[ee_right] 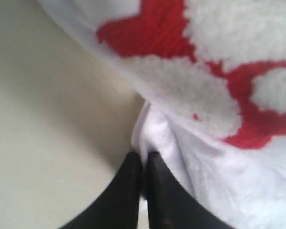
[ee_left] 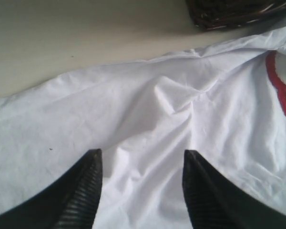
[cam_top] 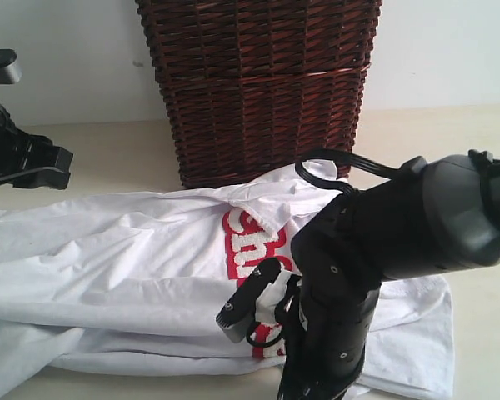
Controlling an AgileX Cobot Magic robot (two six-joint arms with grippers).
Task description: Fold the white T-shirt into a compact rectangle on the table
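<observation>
Closest in, my right tool (ee_right: 143,160) is pinched shut on the near edge of the white T-shirt (cam_top: 133,267), which lies lengthwise across the table (cam_top: 108,137) toward my left, under my half-open, empty left tool (ee_left: 140,152).

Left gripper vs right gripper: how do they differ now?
The left gripper stands open; the right gripper is shut. The left gripper holds nothing over plain cloth of the white T-shirt; the right gripper pinches its edge by the red lettering. Both are black.

A dark brown wicker basket (cam_top: 258,92) stands before a plain pale wall (cam_top: 75,50); light soft and even.
</observation>
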